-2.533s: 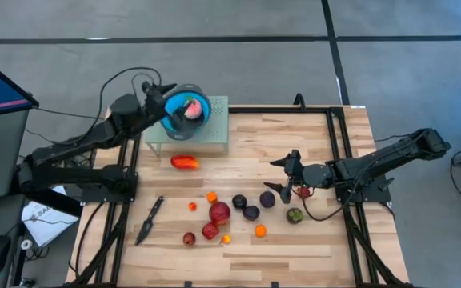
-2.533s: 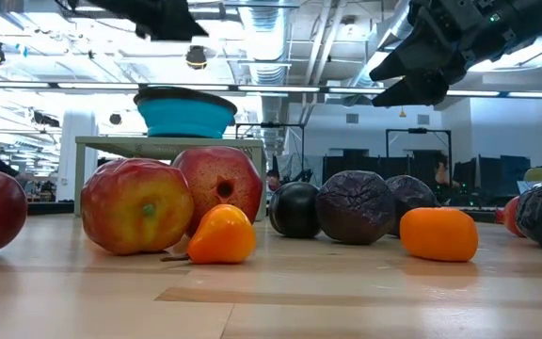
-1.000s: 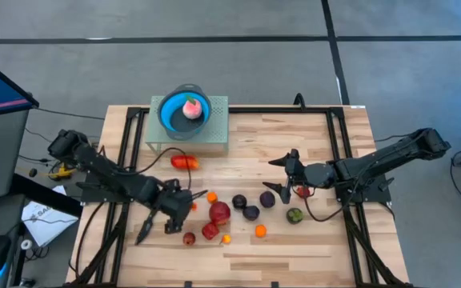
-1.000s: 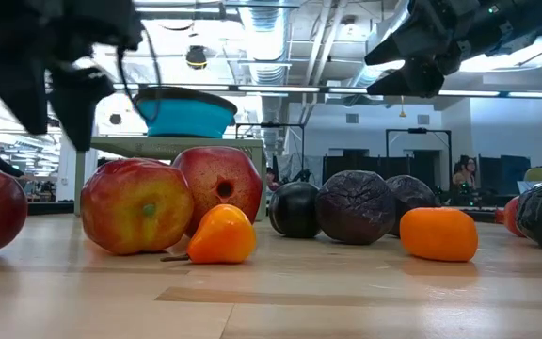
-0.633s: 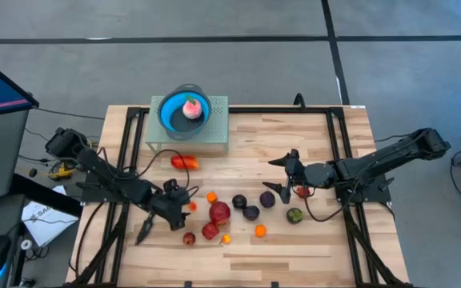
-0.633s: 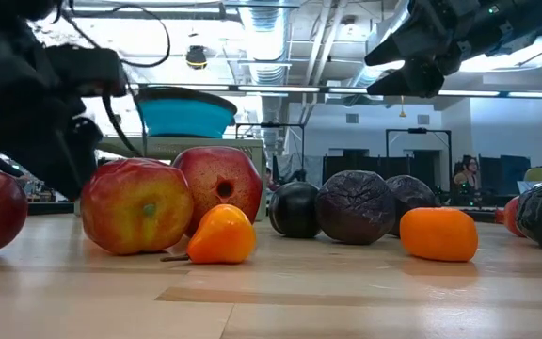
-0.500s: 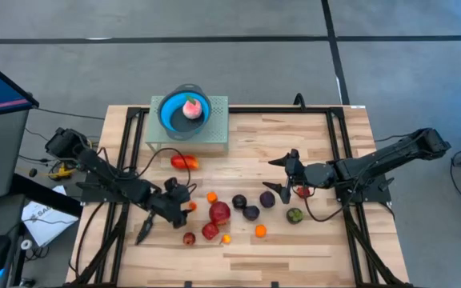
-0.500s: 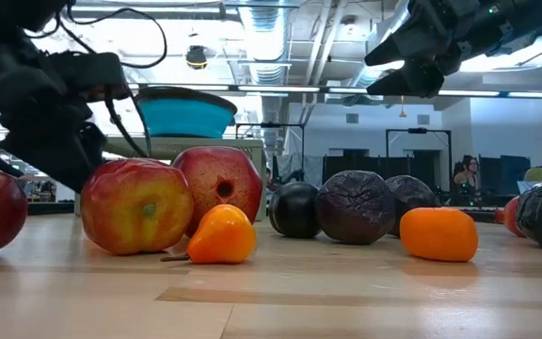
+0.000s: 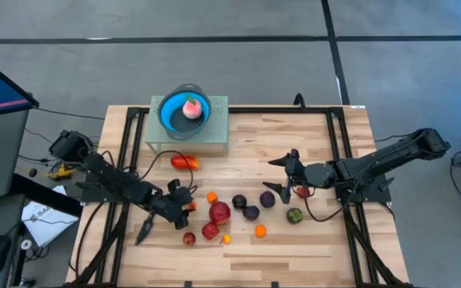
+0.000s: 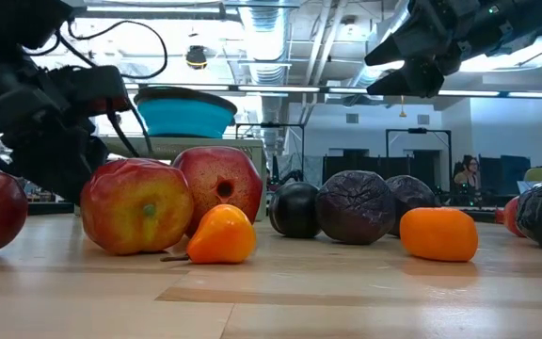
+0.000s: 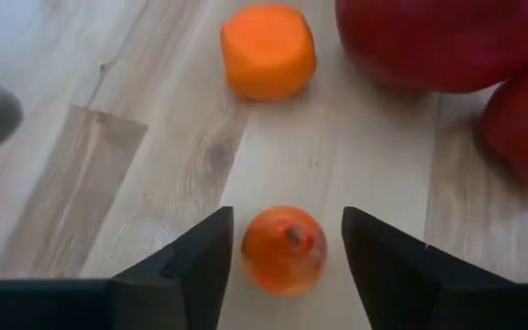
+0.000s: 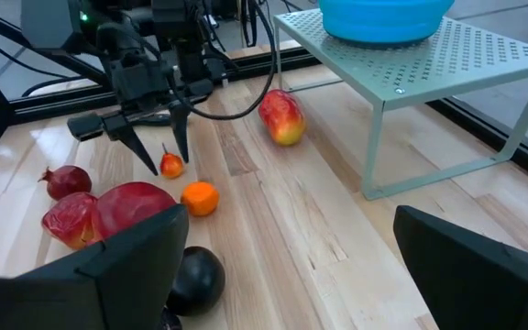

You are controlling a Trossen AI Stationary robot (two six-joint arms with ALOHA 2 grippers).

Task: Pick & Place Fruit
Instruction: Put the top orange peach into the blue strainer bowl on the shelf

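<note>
Wood tabletop fills the lower middle of the high view, fruit scattered lower centre. Nearest in the left wrist view — small orange ball [image 11: 284,247] sits on the board between the left gripper [image 9: 184,202] fingers, a gap visible on each side, not yet pinched. Jaws have narrowed over the last second, so the grasp is under way. Just past it, an orange piece [image 11: 269,50], then red apples [image 9: 219,213]. Right gripper [image 9: 281,175] hangs wide open, empty, above the dark purple fruit [image 9: 267,199] at centre right, unchanged. Farthest, upper centre, blue bowl [image 9: 172,114] on its rack already holds one pink fruit [image 9: 190,106].
</note>
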